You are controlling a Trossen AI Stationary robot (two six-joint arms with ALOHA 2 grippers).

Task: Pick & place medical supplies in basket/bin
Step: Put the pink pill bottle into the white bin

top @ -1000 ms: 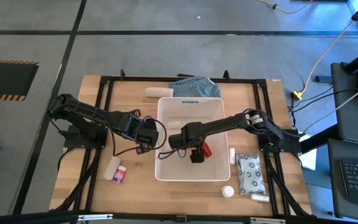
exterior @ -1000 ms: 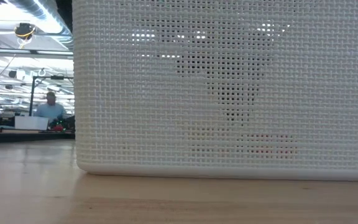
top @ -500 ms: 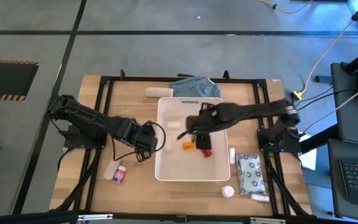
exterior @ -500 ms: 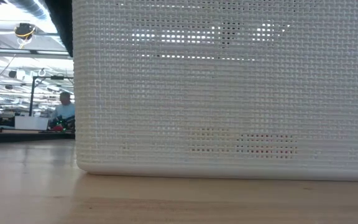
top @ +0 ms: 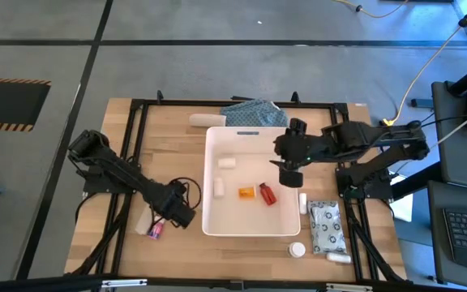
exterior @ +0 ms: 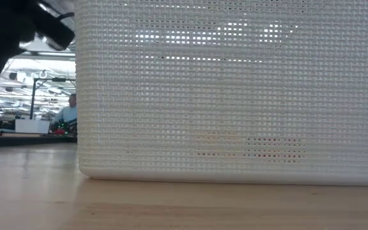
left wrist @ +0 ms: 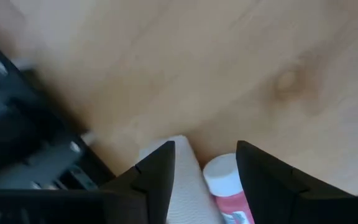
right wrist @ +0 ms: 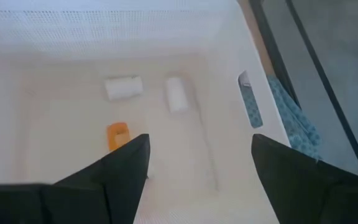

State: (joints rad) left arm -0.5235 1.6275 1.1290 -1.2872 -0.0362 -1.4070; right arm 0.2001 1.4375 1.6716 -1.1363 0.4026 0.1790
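step: next pick, several supplies already in bin [top: 214, 219]
left gripper [left wrist: 205, 163]: fingers apart, empty, pink-labelled bottle [left wrist: 225, 190] between tips
right gripper [right wrist: 197, 163]: wide open, empty, above bin
next: descend, close on bottle

Red bottle [top: 267, 194] and orange item [top: 246, 192] lie inside the white bin [top: 250, 231].

No legible text or labels.
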